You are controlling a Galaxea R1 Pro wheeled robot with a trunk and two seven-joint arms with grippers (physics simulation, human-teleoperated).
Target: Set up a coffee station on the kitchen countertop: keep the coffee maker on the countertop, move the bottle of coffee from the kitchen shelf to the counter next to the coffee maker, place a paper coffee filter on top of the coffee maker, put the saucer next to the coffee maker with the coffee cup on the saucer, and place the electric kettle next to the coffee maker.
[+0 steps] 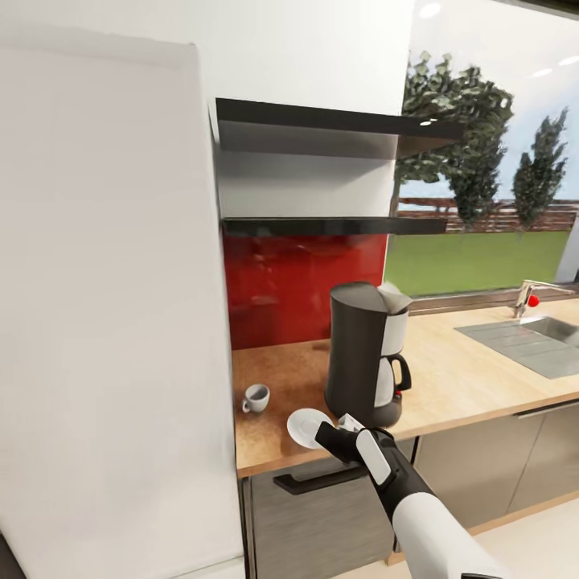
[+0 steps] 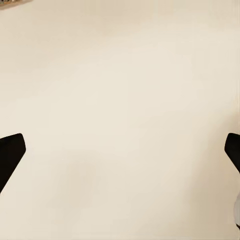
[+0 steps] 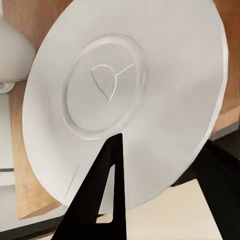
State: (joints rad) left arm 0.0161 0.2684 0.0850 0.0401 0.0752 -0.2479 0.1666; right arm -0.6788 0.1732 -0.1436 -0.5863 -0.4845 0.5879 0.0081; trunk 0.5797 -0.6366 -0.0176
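Observation:
The black coffee maker [image 1: 363, 354] stands on the wooden countertop [image 1: 450, 378], with a pale paper filter [image 1: 394, 299] on its top. My right gripper [image 1: 334, 434] is shut on the rim of a white saucer [image 1: 308, 426], which is at the counter's front edge just to the left of the coffee maker. In the right wrist view one black finger [image 3: 107, 200] lies across the saucer [image 3: 130, 90], whose rim overhangs the counter edge. A small white coffee cup [image 1: 256, 398] lies on its side to the saucer's left, and the cup [image 3: 12, 55] is apart from the saucer. My left gripper [image 2: 120, 155] is open before a plain cream surface.
A tall white cabinet [image 1: 104, 322] walls off the left side of the counter. Two dark shelves [image 1: 322, 129] hang above a red backsplash [image 1: 297, 281]. A sink [image 1: 531, 338] with a faucet [image 1: 535, 293] sits at the right. Below the counter are grey drawer fronts [image 1: 322, 515].

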